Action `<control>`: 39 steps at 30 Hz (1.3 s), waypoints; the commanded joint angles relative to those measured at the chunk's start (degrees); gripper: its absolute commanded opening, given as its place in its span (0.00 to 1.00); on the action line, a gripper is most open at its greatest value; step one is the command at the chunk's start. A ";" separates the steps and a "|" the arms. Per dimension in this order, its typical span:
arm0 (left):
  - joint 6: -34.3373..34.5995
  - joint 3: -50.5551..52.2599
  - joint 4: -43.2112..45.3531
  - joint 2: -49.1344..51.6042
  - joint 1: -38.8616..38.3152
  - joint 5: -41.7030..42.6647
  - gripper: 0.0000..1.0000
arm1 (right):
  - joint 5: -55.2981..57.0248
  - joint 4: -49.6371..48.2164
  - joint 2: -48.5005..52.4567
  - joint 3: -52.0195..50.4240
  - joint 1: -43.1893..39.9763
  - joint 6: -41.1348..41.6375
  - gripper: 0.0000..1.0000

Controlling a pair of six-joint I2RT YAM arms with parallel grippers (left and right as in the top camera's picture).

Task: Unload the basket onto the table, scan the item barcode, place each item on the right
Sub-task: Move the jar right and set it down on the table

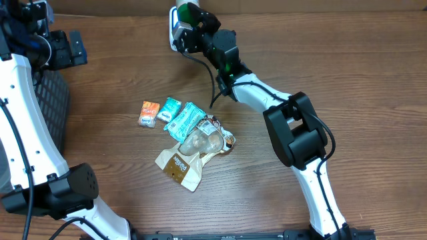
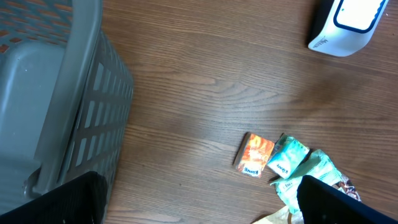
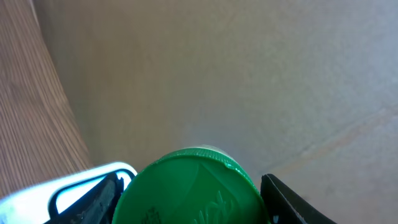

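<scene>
1. Your right tool (image 1: 185, 28) is closed partway onto the green-capped container (image 3: 189, 186), clamping the round cap from both sides. It holds the item at the far edge of the surface (image 1: 347, 80), just beside the white scanner (image 3: 68, 190).
2. Treat the container as rigid, smooth and probably light. The round wall could twist or slip in the grip, so hold it across its widest part and turn it slowly.
3. No view shows the barcode. You will likely need to rotate the label toward the scanner window.
4. Your left tool (image 1: 67, 48) is fully open and empty. It is beside the grey basket (image 2: 56, 93), well apart from the item.
</scene>
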State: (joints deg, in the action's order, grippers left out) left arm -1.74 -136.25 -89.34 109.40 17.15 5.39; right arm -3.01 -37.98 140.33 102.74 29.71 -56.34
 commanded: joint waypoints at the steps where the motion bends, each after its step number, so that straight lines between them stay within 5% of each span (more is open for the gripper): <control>1: -1.07 -1.14 0.02 -0.96 0.02 0.42 1.00 | 5.75 1.11 -6.10 1.92 1.16 10.91 0.20; 6: -1.07 -1.14 0.02 -0.96 0.02 0.42 0.99 | 10.29 17.92 -16.33 1.92 1.68 25.27 0.19; 13: -1.07 -1.14 0.02 -0.96 0.02 0.44 0.99 | 9.57 53.37 -34.47 1.92 -1.07 47.60 0.19; 25: -1.05 -1.14 0.02 -0.96 0.02 0.44 0.99 | -0.76 97.20 -41.48 -0.92 -15.89 53.59 0.23; 39: -1.05 -1.14 0.02 -0.96 0.02 0.42 0.99 | -6.10 88.91 -36.68 -18.97 -28.48 53.55 0.27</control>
State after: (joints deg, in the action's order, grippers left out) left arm -1.91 -136.25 -89.34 109.40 17.15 5.41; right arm -6.42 53.56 103.81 86.37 1.45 -3.16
